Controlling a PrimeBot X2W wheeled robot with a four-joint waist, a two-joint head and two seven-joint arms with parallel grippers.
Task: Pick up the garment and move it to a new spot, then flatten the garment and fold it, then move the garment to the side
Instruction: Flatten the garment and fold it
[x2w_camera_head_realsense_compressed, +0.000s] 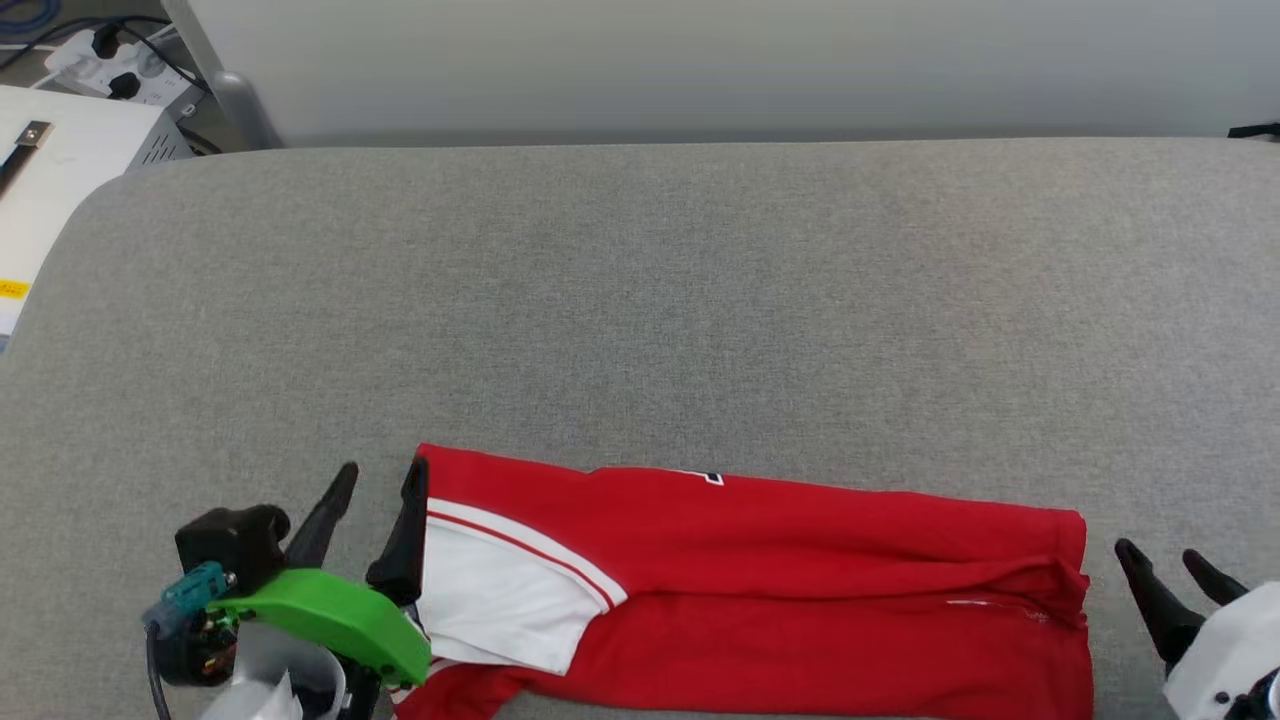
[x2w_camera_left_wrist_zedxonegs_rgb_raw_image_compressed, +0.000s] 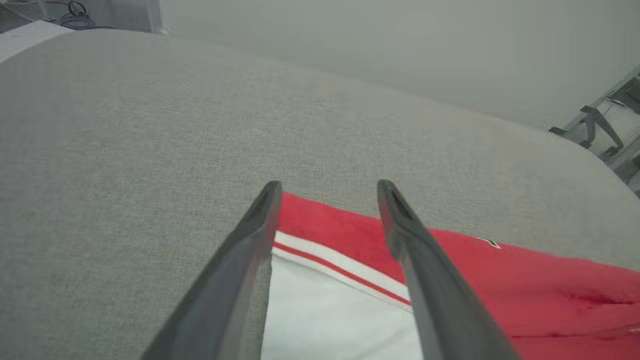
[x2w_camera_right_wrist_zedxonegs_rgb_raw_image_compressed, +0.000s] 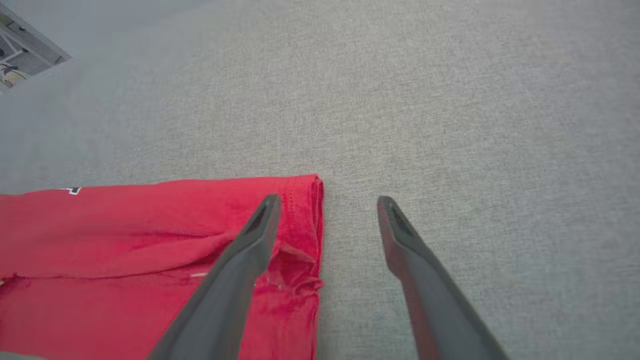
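Lying across the lower middle of the head view, one red garment is folded into a long band on a grey padded surface, with one white sleeve edged in red stripes showing at its left end. A small black-and-white mark peeks out at the band's upper edge, perhaps part of some lettering, though it is too small to read. Two grippers flank it. The left gripper, at the lower left, has its two dark fingers spread apart, one in the air above the sleeve end and the other out over the grey surface. The right gripper, at the lower right, also stands with its fingers apart, just beside the garment's hemmed right end. At the upper left sit one white box and one power strip with plugs in it.
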